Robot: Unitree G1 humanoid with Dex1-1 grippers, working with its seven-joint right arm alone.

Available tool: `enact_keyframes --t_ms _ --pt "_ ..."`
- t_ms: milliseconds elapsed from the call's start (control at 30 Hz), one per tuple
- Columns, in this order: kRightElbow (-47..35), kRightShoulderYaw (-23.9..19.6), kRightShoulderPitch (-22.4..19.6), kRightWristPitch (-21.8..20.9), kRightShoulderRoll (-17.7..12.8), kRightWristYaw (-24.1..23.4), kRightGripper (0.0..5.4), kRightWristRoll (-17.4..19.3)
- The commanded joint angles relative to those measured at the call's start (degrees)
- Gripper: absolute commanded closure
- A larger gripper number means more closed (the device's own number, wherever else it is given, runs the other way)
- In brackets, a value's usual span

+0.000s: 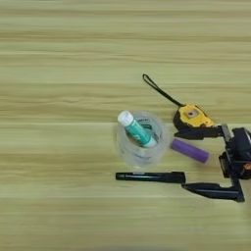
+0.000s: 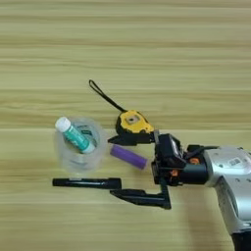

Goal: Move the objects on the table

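5 small things are sitting close together on the big wooden table (image 1: 59, 59), a bit right of the middle. The right arm is reaching in from the right, and its gripper (image 2: 128, 167) is spreading its 2 black fingers wide, holding nothing. The purple cylinder (image 2: 128, 157) is lying between those fingers, so that looks like the thing being grabbed.

The clear tape roll (image 1: 141, 143) is lying flat on the left of the group, and the teal glue stick (image 1: 136, 128) is leaning inside it with its white cap pointing far-left. The yellow-black tape measure (image 1: 192, 116) is sitting just past the far finger, almost touching it, with its strap running far-left. The slim black marker (image 1: 150, 177) is lying left to right, its right end close to the near finger's tip.

The purple cylinder is slanting, its left end farther away and its right end nearer. To grab it well, the fingers should be closing across its short side, near its middle, slowly, without bumping the tape measure or the marker.
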Motion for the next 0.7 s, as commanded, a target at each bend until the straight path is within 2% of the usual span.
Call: enact_keyframes --t_ms 33,267,400,533,700 --pt "0.32 -0.23 -1.61 -2.98 -2.57 -1.87 0.02 -2.26" --pt "3.57 1.69 -1.78 -6.19 -2.03 -3.05 0.02 -6.56" --pt "4.98 2.54 -2.2 -7.54 -1.87 -3.74 0.02 -7.83" --pt "8.06 3.81 -3.37 -9.82 -1.52 -6.58 0.02 -11.62" --pt "9.24 4.8 -4.06 -10.66 -1.0 -7.97 0.02 -12.43"
